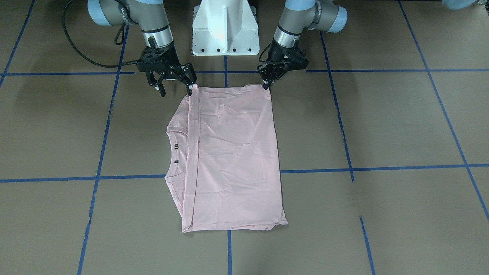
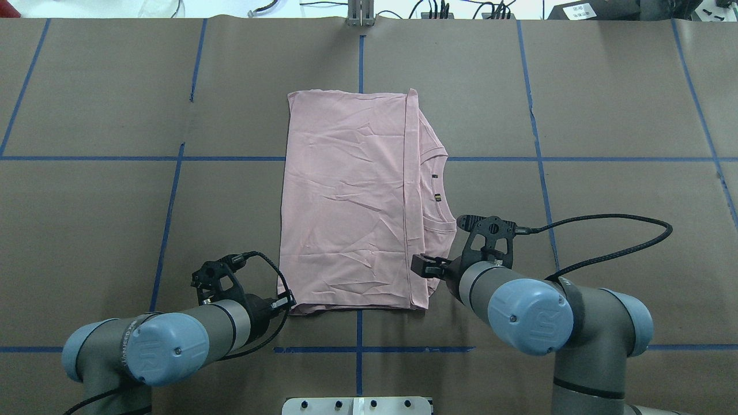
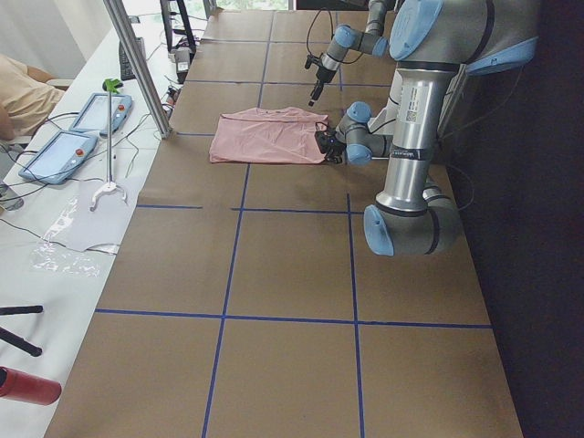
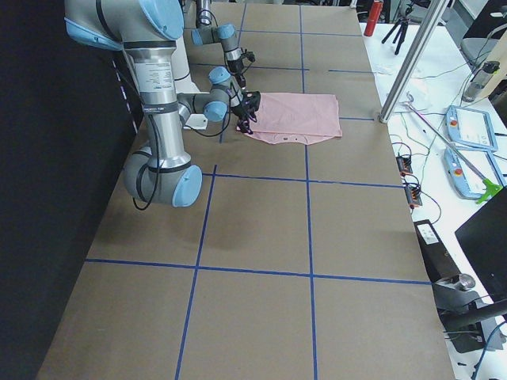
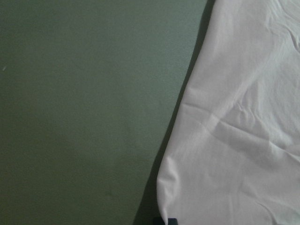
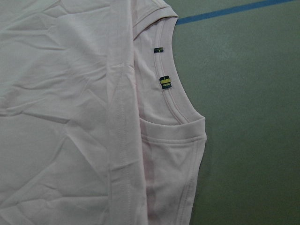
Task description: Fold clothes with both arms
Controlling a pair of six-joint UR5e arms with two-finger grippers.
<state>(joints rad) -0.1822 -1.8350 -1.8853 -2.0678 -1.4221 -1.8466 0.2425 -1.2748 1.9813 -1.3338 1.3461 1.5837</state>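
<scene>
In the front-facing view the T-shirt [image 1: 237, 152] lies flat on the bench [image 1: 382, 122], plain side up. It is doubled over, so a straight hemmed edge runs away from the jaws, with the neck opening [image 1: 176, 160] showing beyond it. The left gripper [image 1: 266, 86] has its jaws drawn together right at one robot-side corner, seemingly nipping the cloth, though the pinch is too small to confirm. The right gripper [image 1: 176, 91] has its jaws spread wide and holds nothing, one fingertip at the other robot-side corner and the other over bare bench. Working at both near corners suits a fold carried away from the robot, I judge. Overhead, the cloth stretches forward from both sets of jaws, and the neck opening lies just ahead of the right jaws. In the left side view the near arm sits low at the shirt's edge and the far arm reaches down at the opposite one; the jaws cannot be read there. The right side view agrees, with both arms crowded at the robot-side edge. The left wrist camera shows the rounded corner directly against a dark jaw tip, with bare bench alongside, which supports a grip there. The right wrist camera looks onto the neck opening, two small labels [image 6: 165, 82] and the hemmed flap, and no cloth is raised toward the jaws.
</scene>
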